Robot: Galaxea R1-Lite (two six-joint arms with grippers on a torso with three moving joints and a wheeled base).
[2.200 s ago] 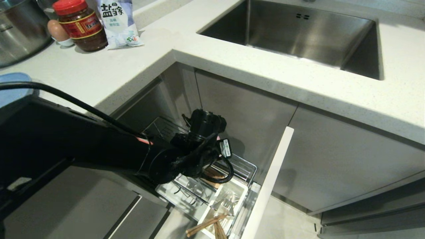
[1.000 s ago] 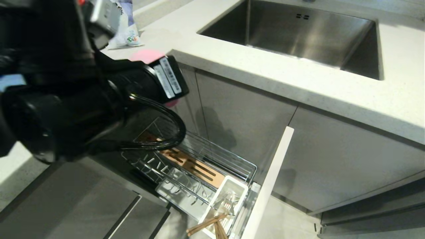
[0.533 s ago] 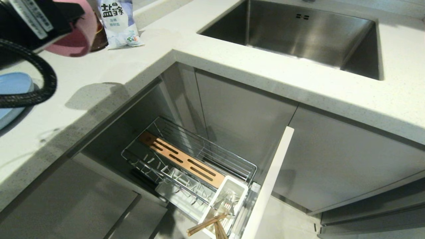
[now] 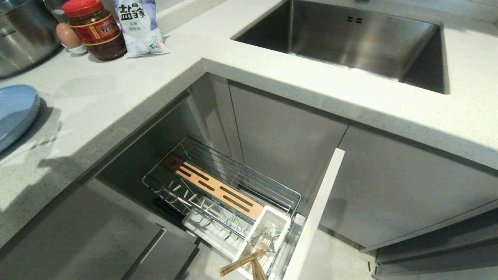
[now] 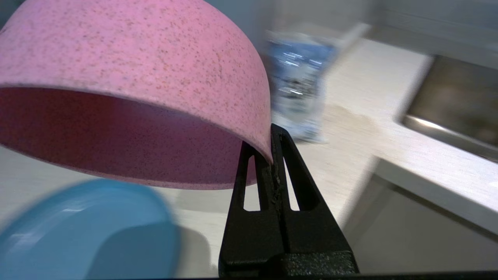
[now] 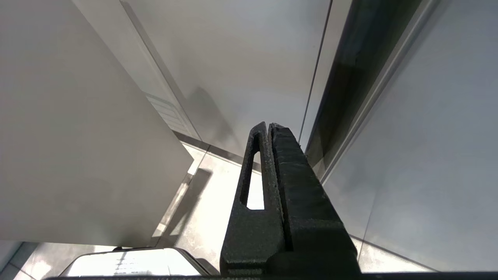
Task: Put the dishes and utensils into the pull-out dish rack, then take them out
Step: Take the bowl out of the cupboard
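My left gripper (image 5: 272,144) is shut on the rim of the pink bowl (image 5: 128,66) and holds it in the air over the white counter. The light-blue plate (image 5: 85,229) lies just beside and below the bowl, and it also shows at the counter's left edge as the plate (image 4: 15,112). The pull-out dish rack (image 4: 249,171) stands open under the counter with no dish in it. Its white caddy (image 4: 272,216) holds the chopsticks (image 4: 241,264) and silver utensils (image 4: 266,237). Neither arm shows in the head view. My right gripper (image 6: 268,126) is shut and empty, parked low by the cabinet fronts.
A red-lidded jar (image 4: 95,31), a salt bag (image 4: 138,25), an egg (image 4: 67,35) and a steel pot (image 4: 23,35) stand at the counter's back left. The steel sink (image 4: 350,39) is at the back right. The rack's pale front panel (image 4: 315,217) sticks out.
My left arm has lifted the pink bowl out of the rack, swung it up and left over the counter, and left the head view. The rack now shows uncovered.
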